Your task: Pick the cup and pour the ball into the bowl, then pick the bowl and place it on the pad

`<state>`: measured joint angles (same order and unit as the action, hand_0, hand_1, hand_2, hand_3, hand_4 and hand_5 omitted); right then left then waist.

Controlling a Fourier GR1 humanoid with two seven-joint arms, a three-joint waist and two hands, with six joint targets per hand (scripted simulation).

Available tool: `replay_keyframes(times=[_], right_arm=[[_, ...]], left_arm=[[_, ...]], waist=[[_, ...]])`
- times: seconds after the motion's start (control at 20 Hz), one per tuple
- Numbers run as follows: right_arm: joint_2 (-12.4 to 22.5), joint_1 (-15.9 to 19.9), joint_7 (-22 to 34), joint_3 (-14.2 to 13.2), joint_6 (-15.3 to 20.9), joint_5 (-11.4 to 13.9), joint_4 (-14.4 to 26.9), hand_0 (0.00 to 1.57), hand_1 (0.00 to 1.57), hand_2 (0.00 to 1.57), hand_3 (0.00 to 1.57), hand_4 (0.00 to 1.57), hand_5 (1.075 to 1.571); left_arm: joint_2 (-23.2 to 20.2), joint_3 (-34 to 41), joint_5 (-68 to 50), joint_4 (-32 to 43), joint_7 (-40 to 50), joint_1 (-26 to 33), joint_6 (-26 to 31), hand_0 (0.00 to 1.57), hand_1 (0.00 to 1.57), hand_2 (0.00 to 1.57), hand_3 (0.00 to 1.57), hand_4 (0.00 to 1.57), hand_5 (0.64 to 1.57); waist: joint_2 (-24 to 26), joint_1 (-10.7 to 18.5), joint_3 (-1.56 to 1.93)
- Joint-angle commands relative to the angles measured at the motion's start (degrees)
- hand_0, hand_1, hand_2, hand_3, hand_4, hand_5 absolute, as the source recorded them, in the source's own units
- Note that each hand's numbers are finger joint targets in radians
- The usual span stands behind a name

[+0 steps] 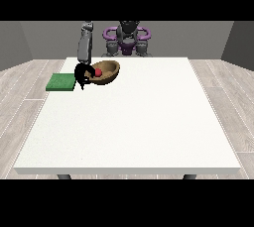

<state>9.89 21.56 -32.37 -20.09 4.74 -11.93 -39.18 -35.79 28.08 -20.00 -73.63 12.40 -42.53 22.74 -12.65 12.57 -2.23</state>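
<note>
Bowl (105,72), brown and wooden-looking, sits tilted at the far-left part of the white worktop (129,122) with the red ball (98,72) inside, just right of the green pad (61,82); no cup visible. Hand at the view's left (82,76) is at the bowl's near-left rim, apparently curled on it, though finger detail is too small to be sure. Likely rigid, light, smooth-walled: grip the rim, keep it level so the ball stays put.
</note>
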Motion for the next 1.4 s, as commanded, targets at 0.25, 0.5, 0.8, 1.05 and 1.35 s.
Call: replay_keyframes(times=[0.25,0.5,0.8,1.05,1.35], right_arm=[[9.93,-1.75,18.45,3.7,9.68,6.32,-0.79,1.57,1.57,1.57,1.25,1.01,1.546],[15.08,-1.66,27.6,4.96,6.19,4.92,-3.54,1.57,1.57,1.57,1.03,1.04,1.558],[22.71,2.58,39.91,8.77,1.99,7.98,-8.12,1.57,1.57,1.57,0.71,1.06,1.566],[27.42,7.96,42.85,4.72,-2.73,4.45,-8.38,1.57,1.57,1.57,0.67,1.07,1.566],[29.17,6.6,40.16,1.86,-5.08,3.7,-4.97,1.57,1.57,1.57,0.58,1.09,1.564]], left_arm=[[-1.22,1.39,-0.34,4.85,0.2,1.47,0.64,0.0,0.0,0.0,0.0,1.19,1.526],[-1.72,2.17,0.61,6.98,-0.97,4.96,1.19,0.0,0.0,0.0,0.0,1.2,1.539],[-3.32,3.56,2.44,12.13,-6.33,9.8,3.31,0.0,0.0,0.0,0.0,1.2,1.544],[-4.51,5.14,3.19,14.33,-11.17,10.05,1.41,0.0,0.0,0.0,0.0,1.21,1.545],[-5.54,5.48,1.74,15.57,-14.55,12.78,4.19,0.0,0.0,0.0,0.0,1.21,1.551]], waist=[[2.64,-1.89,1.77],[5.81,-4.76,1.91],[8.75,-8.55,2.1],[4.95,-10.9,2.2],[3.88,-10.24,2.24]])
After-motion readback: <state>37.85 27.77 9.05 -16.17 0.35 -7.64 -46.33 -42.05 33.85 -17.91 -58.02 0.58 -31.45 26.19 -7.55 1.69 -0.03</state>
